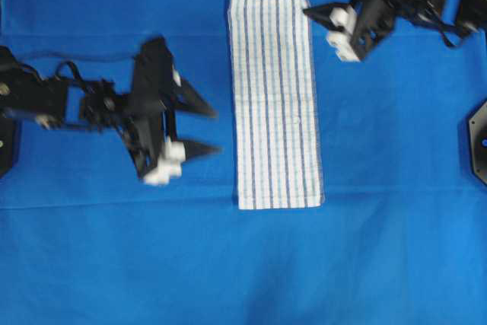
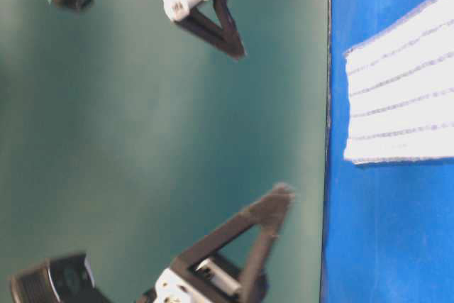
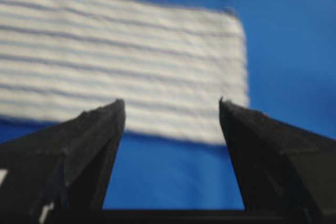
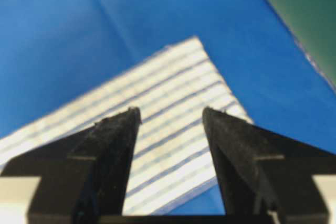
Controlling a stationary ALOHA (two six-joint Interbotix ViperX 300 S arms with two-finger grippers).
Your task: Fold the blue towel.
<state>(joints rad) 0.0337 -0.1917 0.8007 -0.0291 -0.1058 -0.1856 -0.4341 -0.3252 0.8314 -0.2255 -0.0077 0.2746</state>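
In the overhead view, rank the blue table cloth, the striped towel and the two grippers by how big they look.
1. Blue table cloth, covering nearly the whole view.
2. Striped towel, a long narrow strip in the middle.
3. Left gripper and right gripper: both open and blurred, raised nearer the camera, so I won't rank one above the other.

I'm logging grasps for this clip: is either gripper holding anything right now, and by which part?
Nothing is held. The left gripper and right gripper are both open and empty, clear of the blue towel lying flat.
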